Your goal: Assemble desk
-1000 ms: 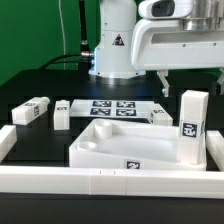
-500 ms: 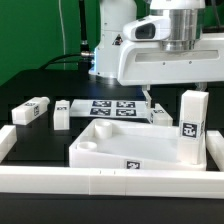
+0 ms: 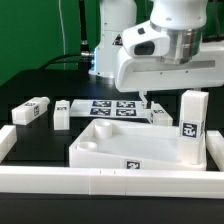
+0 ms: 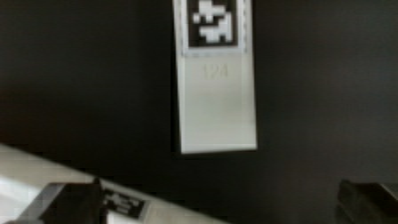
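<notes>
The hand (image 3: 147, 98) hangs low over the worktop (image 3: 50, 138). It is near the far edge, on the side of the exterior view's right corner. Its two fingers (image 4: 63, 205) are spread wide apart and hold nothing. In the wrist view black worktop and a bit of a white piece show between them.

I think it is after the leg (image 3: 160, 117) that lies flat just below it. That leg rests between the marker board (image 3: 110, 107) and the tall leg (image 3: 193, 125). The tall leg stands upright close to the edge on the exterior view's right. The tabletop (image 3: 105, 150) lies in the middle of the worktop, closer to the near edge, with its rim up. Two other legs (image 3: 33, 110) lie toward the edge on the exterior view's left, well apart from the hand.

In the wrist view the leg (image 4: 219, 100) is a long white bar with a tag at one end. The end without the tag points at the gap between the fingers. The bar stops short of that gap, so it is in front of the hand and not yet inside it. Its long side crosses the line from one finger to the other. So the fingers would close on its thin sides, which is the easy way to pinch it.

My guess is that the hand must slide along the bar, drop down, and then squeeze.
</notes>
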`<state>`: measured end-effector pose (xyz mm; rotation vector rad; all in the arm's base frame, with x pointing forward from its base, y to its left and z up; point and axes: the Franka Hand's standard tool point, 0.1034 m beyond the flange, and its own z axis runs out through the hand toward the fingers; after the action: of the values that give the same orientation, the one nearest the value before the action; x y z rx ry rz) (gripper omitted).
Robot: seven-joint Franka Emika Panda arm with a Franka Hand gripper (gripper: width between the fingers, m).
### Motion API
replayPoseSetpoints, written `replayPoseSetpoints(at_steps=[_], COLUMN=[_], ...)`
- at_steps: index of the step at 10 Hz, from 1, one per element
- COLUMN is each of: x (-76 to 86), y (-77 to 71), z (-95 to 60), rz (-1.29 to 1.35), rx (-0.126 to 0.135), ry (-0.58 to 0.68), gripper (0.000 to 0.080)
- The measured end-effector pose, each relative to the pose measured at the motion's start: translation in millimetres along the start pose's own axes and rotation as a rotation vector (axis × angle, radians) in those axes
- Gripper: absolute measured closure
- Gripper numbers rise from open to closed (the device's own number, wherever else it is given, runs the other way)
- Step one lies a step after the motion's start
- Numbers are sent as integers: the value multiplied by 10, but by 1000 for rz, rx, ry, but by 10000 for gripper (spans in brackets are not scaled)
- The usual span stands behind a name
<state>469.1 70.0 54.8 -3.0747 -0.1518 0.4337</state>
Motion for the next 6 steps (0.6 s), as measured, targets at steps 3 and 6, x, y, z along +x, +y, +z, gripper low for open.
replayPoseSetpoints(at_steps=[3,6], x=[-87,-38], y=[-42,-56], z=[63,83], rz=[-28,-30], rx=[6,7], ry=[-186,-226], gripper=[151,151])
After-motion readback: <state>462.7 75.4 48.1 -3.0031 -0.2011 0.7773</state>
